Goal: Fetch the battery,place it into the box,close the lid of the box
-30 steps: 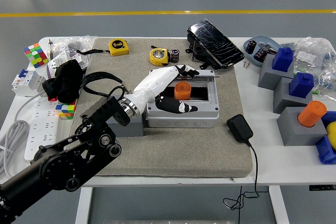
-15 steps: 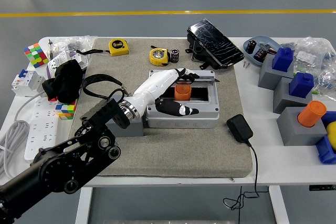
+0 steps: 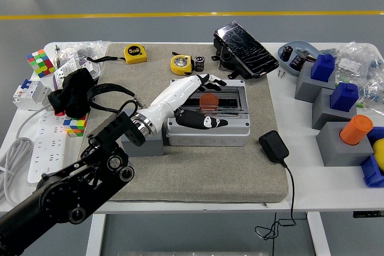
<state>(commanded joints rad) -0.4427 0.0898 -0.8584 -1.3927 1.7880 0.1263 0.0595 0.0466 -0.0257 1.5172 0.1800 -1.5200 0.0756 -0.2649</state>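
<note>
While our left hand rests with loosely spread fingers over the grey box, we see its clear lid lowered. We see the orange battery beneath that lid, inside the box.

Left hand: glossy white plastic shell, black matt fingertips. Box: grey matt plastic, lid clear and smooth. Orange battery: smooth plastic look. Mat: rough grey felt-like cloth. Surface: smooth white. Tape measure: shiny yellow plastic.
</note>
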